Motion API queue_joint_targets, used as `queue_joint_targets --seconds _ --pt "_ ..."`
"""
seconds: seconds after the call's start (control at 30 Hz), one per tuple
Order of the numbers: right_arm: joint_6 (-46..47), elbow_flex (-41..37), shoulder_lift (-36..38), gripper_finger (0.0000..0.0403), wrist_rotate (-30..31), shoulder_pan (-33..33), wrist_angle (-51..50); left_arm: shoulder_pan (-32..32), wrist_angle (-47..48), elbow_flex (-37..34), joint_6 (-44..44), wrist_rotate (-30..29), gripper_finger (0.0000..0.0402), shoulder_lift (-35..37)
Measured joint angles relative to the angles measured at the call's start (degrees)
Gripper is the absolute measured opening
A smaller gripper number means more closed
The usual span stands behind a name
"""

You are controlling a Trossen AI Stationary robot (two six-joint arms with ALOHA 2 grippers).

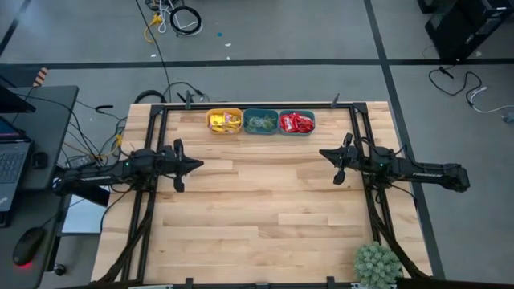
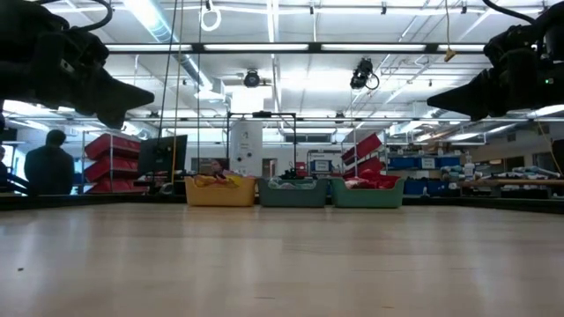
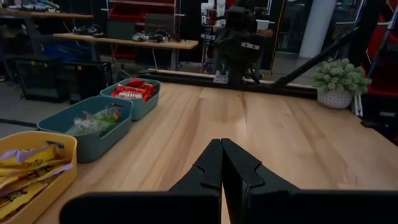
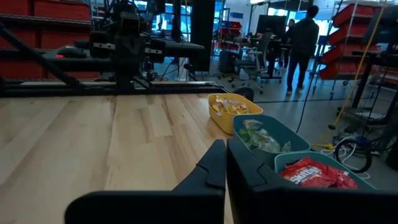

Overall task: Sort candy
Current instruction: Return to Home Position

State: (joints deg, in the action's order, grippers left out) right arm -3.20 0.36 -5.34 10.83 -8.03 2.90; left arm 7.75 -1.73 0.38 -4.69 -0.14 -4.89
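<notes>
Light, slippery, crinkly candy lies sorted: pale green packets (image 3: 96, 119) in the middle teal bin (image 3: 93, 146), yellow packets (image 1: 224, 121) just left of it and red packets (image 1: 297, 122) just right, each best pinched mid-wrapper, while the left gripper (image 1: 198, 164) and right gripper (image 1: 323, 152) hang apart from that bin, fingers pressed together, empty.

The high view looks straight down on the whole table (image 1: 265, 209). The low view sits at tabletop height, facing the three bins (image 2: 293, 192) far off. Each wrist view faces the opposite arm (image 3: 236, 37), bins alongside.

Open tabletop (image 1: 265, 201); three bins (image 1: 260, 122) along far edge.
</notes>
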Motion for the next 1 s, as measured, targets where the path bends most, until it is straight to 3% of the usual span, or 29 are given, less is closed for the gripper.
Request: queue_joint_targets --seconds 0.67,0.8,1.0 --pt "0.0 0.0 0.0 0.0002 0.0 0.0 0.0 0.0 -2.5 0.0 -0.2 -1.1 0.0004 0.1" --pt "0.0 0.0 0.0 0.0006 0.0 0.0 0.0 0.0 -1.8 0.0 -1.3 -7.0 0.0004 0.1" --pt "0.0 0.0 0.0 0.0005 0.0 0.0 0.0 0.1 -1.7 0.0 -4.5 -22.1 0.0004 -0.1"
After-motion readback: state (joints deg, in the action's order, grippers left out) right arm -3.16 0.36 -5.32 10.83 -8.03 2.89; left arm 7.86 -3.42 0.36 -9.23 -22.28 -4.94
